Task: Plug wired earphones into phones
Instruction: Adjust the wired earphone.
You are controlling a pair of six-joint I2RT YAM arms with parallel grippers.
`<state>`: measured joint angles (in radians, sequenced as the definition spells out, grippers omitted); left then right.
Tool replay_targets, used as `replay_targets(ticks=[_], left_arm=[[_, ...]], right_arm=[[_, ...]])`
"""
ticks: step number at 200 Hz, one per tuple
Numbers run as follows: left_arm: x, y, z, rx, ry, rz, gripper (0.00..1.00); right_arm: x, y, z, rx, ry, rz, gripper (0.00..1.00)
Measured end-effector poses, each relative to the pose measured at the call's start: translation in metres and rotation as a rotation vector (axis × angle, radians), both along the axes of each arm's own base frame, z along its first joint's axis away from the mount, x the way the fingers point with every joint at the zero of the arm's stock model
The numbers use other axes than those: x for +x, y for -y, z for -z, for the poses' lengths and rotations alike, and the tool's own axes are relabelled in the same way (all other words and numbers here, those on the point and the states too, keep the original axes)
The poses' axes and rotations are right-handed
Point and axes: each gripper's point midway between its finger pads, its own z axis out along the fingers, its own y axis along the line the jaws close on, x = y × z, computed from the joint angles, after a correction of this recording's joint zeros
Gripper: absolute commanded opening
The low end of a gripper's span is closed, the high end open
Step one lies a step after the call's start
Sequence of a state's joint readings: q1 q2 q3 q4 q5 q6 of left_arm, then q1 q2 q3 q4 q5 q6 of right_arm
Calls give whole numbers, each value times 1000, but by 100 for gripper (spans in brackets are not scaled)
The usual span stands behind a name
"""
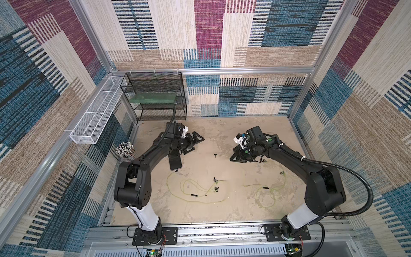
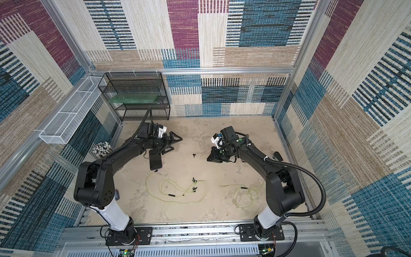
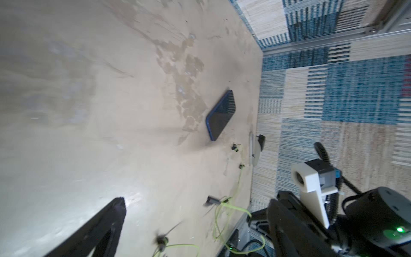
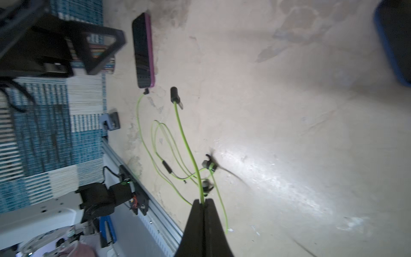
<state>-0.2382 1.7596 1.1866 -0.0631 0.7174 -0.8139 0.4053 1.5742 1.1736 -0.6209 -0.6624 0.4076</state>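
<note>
My right gripper (image 4: pixel 203 201) is shut on a yellow-green earphone cable (image 4: pixel 186 146), whose black plug (image 4: pixel 174 94) sticks out free ahead of it. In both top views that plug (image 1: pixel 215 155) hangs left of the right gripper (image 1: pixel 232 158). A purple-edged phone (image 4: pixel 144 51) lies flat with another set's plug (image 4: pixel 145 91) at its end. That set (image 1: pixel 200 189) loops across the middle of the floor. My left gripper (image 1: pixel 196 145) (image 3: pixel 200 198) stands open and empty above this phone (image 1: pixel 175 161). A blue-edged phone (image 3: pixel 221 115) lies near the right wall, hidden by the right arm in both top views.
A black mesh shelf (image 1: pixel 155 95) stands at the back left, a white mesh tray (image 1: pixel 95 115) on the left rail, and a cup of pens (image 1: pixel 124 150) by the left wall. A grey hole punch (image 3: pixel 258 149) sits against the right wall. More cable loops (image 1: pixel 269 193) lie at front right.
</note>
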Motion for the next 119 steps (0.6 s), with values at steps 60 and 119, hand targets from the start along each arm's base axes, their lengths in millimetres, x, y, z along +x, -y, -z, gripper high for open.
replay_targets(ticks=[60,119], left_arm=[[6,64,-14,-229,64,43,99],[2,80,-16,-355,48,53,86]], right_arm=[[4,-25,-27,230,18,15,0],[23,-32,-38,316,50,27,0]])
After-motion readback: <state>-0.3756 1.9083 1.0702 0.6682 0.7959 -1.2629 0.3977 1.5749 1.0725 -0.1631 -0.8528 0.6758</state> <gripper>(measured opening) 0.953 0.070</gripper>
